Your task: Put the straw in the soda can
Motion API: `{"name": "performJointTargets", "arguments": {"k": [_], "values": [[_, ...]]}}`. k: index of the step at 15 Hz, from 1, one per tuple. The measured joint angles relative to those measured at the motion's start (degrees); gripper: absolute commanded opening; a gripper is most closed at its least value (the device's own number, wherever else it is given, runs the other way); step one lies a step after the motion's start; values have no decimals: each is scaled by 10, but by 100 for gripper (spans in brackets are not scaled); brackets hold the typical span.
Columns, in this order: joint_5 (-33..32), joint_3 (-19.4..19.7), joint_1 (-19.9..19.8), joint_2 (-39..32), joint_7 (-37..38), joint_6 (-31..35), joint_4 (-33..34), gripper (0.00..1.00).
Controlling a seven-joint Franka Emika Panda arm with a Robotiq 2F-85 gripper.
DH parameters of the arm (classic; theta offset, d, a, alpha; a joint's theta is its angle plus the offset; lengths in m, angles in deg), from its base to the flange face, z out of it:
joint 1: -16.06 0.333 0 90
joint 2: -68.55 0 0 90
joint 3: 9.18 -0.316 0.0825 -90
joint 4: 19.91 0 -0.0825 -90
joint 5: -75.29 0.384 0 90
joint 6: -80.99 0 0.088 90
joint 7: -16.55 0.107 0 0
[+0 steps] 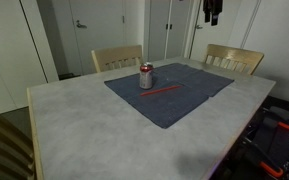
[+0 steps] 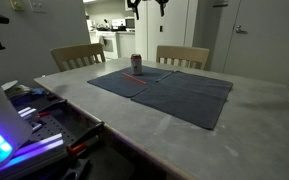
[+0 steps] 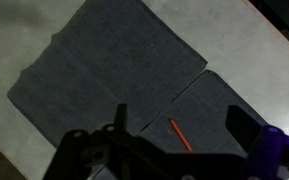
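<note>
The soda can (image 1: 146, 76) stands upright on a dark grey cloth (image 1: 174, 100) on the table, and it also shows in an exterior view (image 2: 136, 64). The red straw (image 1: 162, 91) lies flat on the cloth just in front of the can. In the wrist view the straw (image 3: 179, 134) lies on the cloth far below, partly hidden by the gripper body; the can is out of that view. My gripper (image 3: 179, 112) is open and empty. It hangs high above the table in both exterior views (image 1: 213, 12) (image 2: 146, 5).
Two wooden chairs (image 1: 117, 57) (image 1: 234, 58) stand at the table's far side, and another chair (image 1: 4, 145) stands at a near corner. Equipment with cables and lights (image 2: 24, 125) sits beside the table. The pale tabletop (image 1: 84, 130) surrounds the cloth.
</note>
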Motion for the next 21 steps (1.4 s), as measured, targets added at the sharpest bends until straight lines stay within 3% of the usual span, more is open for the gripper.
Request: {"name": "performJointTargets", "arguments": {"k": [4, 8, 13, 21], "values": [[-2, -24, 0, -78, -70, -2, 65, 100], [6, -39, -3, -143, -186, 9, 111, 100], [78, -51, -29, -182, -356, 40, 116, 100], [80, -62, -33, -190, -380, 12, 110, 100]]}}
